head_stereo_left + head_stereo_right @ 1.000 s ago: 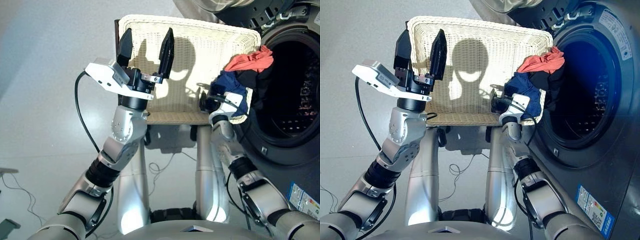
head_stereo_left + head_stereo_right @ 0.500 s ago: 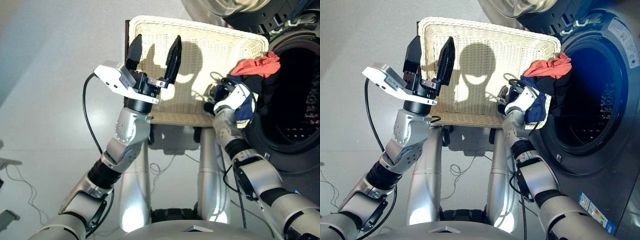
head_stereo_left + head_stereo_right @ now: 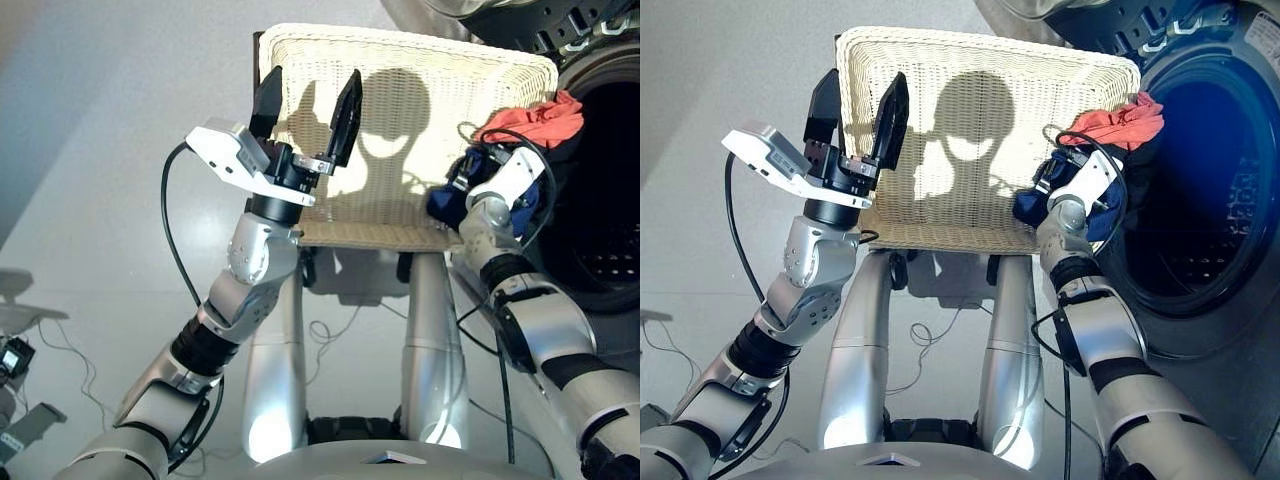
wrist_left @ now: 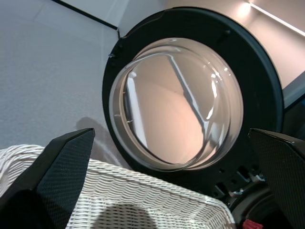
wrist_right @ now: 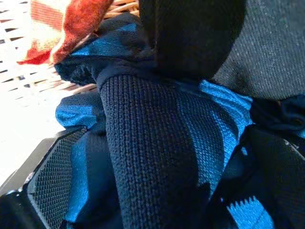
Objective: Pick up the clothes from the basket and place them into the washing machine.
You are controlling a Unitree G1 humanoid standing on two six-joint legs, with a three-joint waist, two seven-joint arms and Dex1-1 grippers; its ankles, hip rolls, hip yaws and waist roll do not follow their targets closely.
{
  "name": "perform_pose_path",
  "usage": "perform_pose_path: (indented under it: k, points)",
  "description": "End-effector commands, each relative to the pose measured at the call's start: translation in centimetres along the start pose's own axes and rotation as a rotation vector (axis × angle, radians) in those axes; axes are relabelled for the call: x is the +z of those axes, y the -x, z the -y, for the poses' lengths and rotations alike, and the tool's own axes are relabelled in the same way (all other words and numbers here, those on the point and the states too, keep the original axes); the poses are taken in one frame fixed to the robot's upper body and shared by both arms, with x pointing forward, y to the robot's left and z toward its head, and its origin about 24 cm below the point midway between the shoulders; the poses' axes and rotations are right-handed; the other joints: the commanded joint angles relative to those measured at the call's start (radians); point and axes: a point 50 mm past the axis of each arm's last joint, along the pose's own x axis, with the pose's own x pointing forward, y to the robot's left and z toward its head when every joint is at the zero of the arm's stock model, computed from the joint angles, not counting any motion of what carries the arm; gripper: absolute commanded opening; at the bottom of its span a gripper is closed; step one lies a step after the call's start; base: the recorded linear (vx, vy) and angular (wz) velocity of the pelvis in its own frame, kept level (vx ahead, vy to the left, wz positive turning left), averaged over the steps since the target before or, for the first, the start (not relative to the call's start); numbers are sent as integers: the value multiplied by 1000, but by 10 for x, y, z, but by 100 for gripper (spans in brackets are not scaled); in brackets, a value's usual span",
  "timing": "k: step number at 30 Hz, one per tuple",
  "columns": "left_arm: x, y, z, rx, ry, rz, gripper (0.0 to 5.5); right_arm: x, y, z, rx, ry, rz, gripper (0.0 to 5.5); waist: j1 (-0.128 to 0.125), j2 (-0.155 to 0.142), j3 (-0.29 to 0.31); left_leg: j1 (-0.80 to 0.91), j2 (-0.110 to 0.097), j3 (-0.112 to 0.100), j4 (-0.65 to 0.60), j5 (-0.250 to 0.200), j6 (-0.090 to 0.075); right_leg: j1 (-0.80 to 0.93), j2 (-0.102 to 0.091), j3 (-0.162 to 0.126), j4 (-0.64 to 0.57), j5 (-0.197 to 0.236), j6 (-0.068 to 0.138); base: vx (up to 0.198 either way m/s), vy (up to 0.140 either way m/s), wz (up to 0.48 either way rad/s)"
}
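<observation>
The cream wicker basket (image 3: 400, 110) stands in front of me, beside the washing machine's dark drum opening (image 3: 1200, 200). The clothes lie heaped on its right edge: an orange-red garment (image 3: 535, 118) on top, a navy one (image 3: 445, 205) below, a black one (image 5: 190, 33) against them. My right gripper (image 3: 468, 182) is pushed into this heap, open, with navy cloth (image 5: 143, 143) between its fingers (image 5: 57, 181); one finger is buried. Above the basket's left side my left gripper (image 3: 308, 95) is raised, open and holding nothing. The left wrist view faces the swung-open porthole door (image 4: 176, 105).
A black cable loops over my right wrist (image 3: 510, 140). Thin cables trail on the grey floor under the basket (image 3: 330, 330), and a small device lies on the floor at the far left (image 3: 15, 355). The machine's front fills the right side.
My right gripper has pushed up and deeper into the clothes heap at the basket's right edge. The left gripper stays raised and open. The whole view has shifted.
</observation>
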Motion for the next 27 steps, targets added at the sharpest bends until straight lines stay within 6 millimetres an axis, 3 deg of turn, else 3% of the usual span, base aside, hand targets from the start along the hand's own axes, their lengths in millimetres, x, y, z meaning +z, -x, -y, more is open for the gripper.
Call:
perform_pose_path:
  k: [1, 8, 9, 10, 16, 21, 24, 27]
  points:
    - [30, -2, 20, -89, 20, 151, 550, 13, -10, 42, -130, 60, 13, 550, -3, 67, -17, -15, 25, 14, 57, -37, -19, 36, 13, -15, -77, 43, 14, 0, 0, 0]
    - [31, -3, 20, -84, 18, 153, 550, 15, -12, 43, -126, 76, -8, 550, -3, 68, -17, -27, 27, 13, 58, -36, -21, 24, 12, -21, -71, 41, 13, 0, 0, 0]
    - [32, -3, 19, -84, 17, 154, 550, 14, -12, 42, -116, 81, -12, 207, -3, 67, -17, -27, 27, 13, 57, -36, -20, 23, 13, -20, -72, 42, 13, 0, 0, 0]
    - [32, -3, 19, -83, 18, 155, 550, 13, -12, 41, -106, 87, -15, 0, -4, 66, -17, -28, 27, 13, 58, -36, -20, 21, 13, -19, -72, 43, 13, 0, 0, 0]
    - [34, -4, 18, -79, 23, 164, 550, 13, -12, 38, -86, 99, -8, 0, -8, 60, -17, -29, 29, 15, 55, -33, -20, 20, 14, -19, -75, 45, 13, 0, 0, 0]
    - [36, -3, 15, -69, 8, 170, 550, 21, -8, 21, -3, 60, 73, 0, -20, 46, -17, -29, 29, 14, 49, -30, -20, 22, 15, -24, -82, 49, 12, 0, 0, 0]
    - [38, -1, 11, -49, -18, 175, 550, 28, 1, 11, 62, 12, 177, 0, -37, 25, -17, -27, 29, 13, 44, -27, -20, 22, 16, -21, -85, 51, 12, 0, 0, 0]
    - [40, 3, 6, -22, -51, 181, 550, 44, 22, 2, 152, -63, 337, 0, -54, 4, -17, -31, 30, 13, 43, -26, -18, 16, 17, -20, -84, 51, 15, 0, 0, 0]
